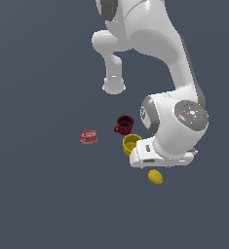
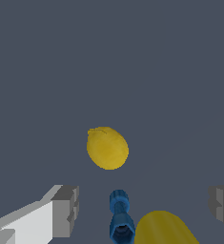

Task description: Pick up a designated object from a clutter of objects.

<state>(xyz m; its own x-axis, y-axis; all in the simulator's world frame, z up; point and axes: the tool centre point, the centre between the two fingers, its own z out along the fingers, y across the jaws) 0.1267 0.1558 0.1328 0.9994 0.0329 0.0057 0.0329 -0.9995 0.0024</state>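
The lemon [image 1: 155, 176] is a small plain yellow oval lying on the dark floor, just below the arm's white hand in the exterior view. The wrist view shows the lemon [image 2: 107, 147] ahead of my gripper [image 2: 144, 207], apart from both fingers. The gripper is open: one grey finger pad [image 2: 66, 209] and the other [image 2: 223, 205] stand wide apart with nothing held. Between them lie a tiny blue piece [image 2: 120, 217] and part of the yellow cup [image 2: 163, 228]. In the exterior view the fingers are hidden under the hand.
A yellow open-topped cup [image 1: 131, 144] stands beside the hand, with a dark red mug [image 1: 124, 125] just behind it. A red box [image 1: 88, 137] lies toward the exterior view's left. The arm's base column [image 1: 113, 82] stands farther back.
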